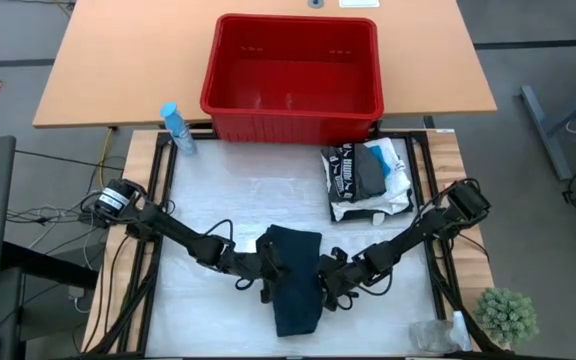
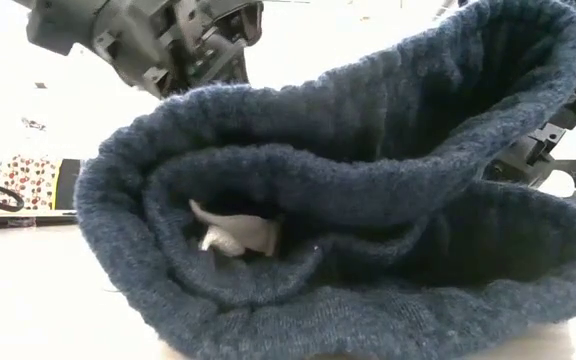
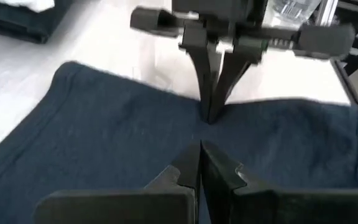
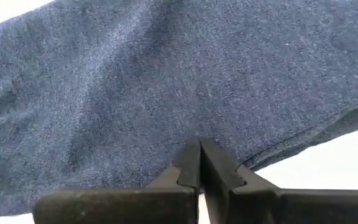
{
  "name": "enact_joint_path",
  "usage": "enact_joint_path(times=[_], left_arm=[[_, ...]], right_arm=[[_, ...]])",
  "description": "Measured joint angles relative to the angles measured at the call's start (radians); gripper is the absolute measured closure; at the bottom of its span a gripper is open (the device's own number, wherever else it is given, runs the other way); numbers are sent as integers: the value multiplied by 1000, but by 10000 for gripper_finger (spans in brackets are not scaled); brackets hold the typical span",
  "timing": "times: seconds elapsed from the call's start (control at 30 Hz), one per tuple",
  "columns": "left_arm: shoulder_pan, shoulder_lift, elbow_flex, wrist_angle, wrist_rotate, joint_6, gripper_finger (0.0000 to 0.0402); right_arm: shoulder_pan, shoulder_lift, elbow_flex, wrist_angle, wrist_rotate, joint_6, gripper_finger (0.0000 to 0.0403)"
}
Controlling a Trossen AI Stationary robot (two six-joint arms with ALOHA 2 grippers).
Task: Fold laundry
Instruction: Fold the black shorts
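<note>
While the dark blue garment (image 1: 294, 278) lies mid-counter from above, the left gripper (image 1: 268, 268) and right gripper (image 1: 326, 275) pinch its opposite edges. Down low, it's a folded heap. Both wrist views show jaws clamped together on the fabric.

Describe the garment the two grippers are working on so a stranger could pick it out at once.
Start from the red basket at the table's far edge and come toward the near edge: between the two arms lies the dark blue-grey knit garment. The left gripper and right gripper are pinched shut on its opposite sides. Unlike the folded black-and-white pile beside the basket, it lies alone.
</note>
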Motion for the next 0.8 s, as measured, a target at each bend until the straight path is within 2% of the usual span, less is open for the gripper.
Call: enact_joint_path(times=[0.2,0.43,0.67,0.8], left_arm=[[-37,41,-44,83,-30,-32,401],[-40,155,4,130,34,-12,401],[-44,181,5,47,27,20,402],[-44,181,1,31,29,25,402]], right_arm=[[-7,0,-1,0,-1,-3,374],[-26,0,-1,-2,-18,-5,372],[-40,0,-1,-8,-49,-65,371],[-53,-47,-1,-27,-72,-163,370]])
